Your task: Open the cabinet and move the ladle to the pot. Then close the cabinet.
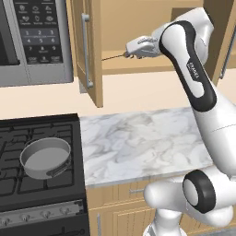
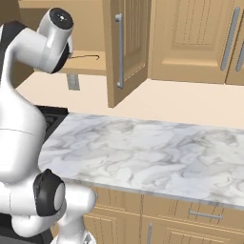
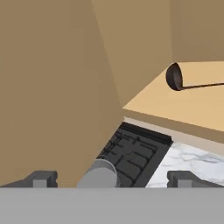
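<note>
Cabinet (image 1: 92,50) doors swung open, my arm reaching in. Pot (image 1: 45,158) waiting on stove (image 1: 27,184), well left of tabletop (image 1: 143,143). Ladle (image 3: 175,77) lying flat on cabinet shelf. My tool (image 3: 112,178) wide, empty. I'd come in over thin handle, pinch mid-wire, lift level.

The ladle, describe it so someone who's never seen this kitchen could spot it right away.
Look in the open wall cabinet right of the microwave. On its bottom shelf lies the ladle: a thin dark wire handle ending in a small brown bowl.
</note>
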Controlling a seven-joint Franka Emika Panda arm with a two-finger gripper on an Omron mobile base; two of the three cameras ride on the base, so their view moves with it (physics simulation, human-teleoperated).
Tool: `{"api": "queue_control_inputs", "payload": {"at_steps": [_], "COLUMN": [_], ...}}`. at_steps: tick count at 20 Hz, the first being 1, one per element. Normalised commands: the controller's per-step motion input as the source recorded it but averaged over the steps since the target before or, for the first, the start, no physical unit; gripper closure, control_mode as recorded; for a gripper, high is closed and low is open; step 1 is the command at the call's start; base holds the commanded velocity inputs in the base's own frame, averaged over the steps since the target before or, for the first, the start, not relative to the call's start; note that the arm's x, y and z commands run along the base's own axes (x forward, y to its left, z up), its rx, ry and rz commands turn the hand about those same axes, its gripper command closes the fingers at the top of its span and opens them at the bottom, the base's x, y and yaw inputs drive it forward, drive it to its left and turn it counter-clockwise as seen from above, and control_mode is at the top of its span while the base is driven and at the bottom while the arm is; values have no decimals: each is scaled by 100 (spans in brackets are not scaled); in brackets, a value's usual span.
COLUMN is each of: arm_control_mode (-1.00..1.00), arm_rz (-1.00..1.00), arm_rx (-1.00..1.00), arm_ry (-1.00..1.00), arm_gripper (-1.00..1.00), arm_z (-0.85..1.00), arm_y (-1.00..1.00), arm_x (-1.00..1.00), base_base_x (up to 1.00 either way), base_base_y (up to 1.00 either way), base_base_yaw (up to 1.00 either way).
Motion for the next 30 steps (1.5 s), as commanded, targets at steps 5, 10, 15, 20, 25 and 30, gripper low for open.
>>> {"api": "queue_control_inputs", "payload": {"at_steps": [5, 10, 15, 20, 25, 30], "arm_control_mode": [-100, -100, -100, -100, -100, -100], "arm_rz": [1, 0, 0, 0, 0, 0], "arm_rx": [-1, 0, 0, -1, -3, -2], "arm_ry": [-7, -1, 0, 0, 0, 0], "arm_gripper": [-100, -100, -100, -100, -100, -100], "arm_z": [-5, -1, 0, -6, -9, -6], "arm_y": [6, 2, 9, 17, 14, 11], "arm_x": [39, 30, 26, 27, 26, 26], "base_base_x": [0, 0, 0, 0, 0, 0], "base_base_y": [0, 0, 0, 0, 0, 0], "base_base_yaw": [0, 0, 0, 0, 0, 0]}}
